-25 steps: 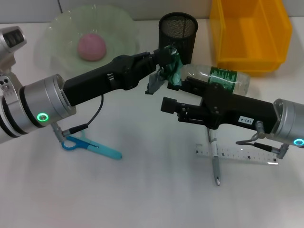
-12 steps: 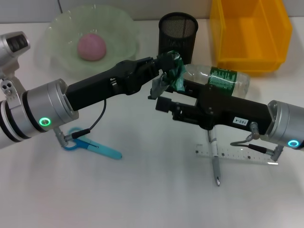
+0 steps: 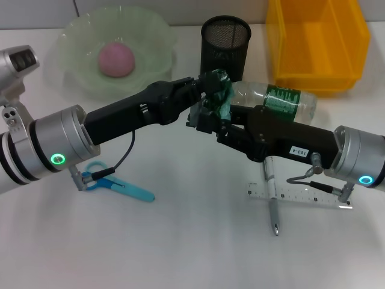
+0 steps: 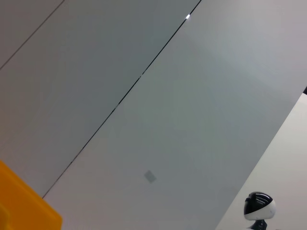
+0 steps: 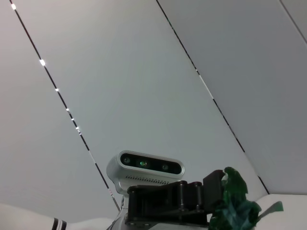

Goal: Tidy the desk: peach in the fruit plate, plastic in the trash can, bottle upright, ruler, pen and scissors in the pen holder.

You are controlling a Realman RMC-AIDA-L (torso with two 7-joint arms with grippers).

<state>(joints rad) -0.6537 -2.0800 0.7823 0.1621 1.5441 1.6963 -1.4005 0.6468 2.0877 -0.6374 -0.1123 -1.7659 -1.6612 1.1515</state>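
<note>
**Plastic mid-handover, most of the tidying still ahead**

Since a second ago, our right tool (image 3: 207,117) has begun closing beside our left tool (image 3: 212,90) at the crumpled green plastic (image 3: 221,93); the left arm has barely shifted.

Going left to right, we see the fruit plate (image 3: 72,45) at the far left with the peach (image 3: 116,59) already resting in it, so we judge that part done. Nearer on the left, the scissors (image 3: 117,185) lie flat on the table (image 3: 180,241), partly under our left arm. At the centre, our left tool is clamped on the plastic, held up just in front of the pen holder (image 3: 225,37), which looks empty from here. Our right tool sits right against the same wad, but we cannot tell whether its fingers are open or closed by now.

Behind the right arm the bottle (image 3: 283,99) lies on its side, not yet upright. Nearer, the pen (image 3: 272,198) lies crossed over the ruler (image 3: 301,197). At the far right stands the trash can (image 3: 319,42), with nothing visible inside.

By our reckoning one item of six is finished: the plastic, bottle, ruler, pen and scissors all remain.
</note>
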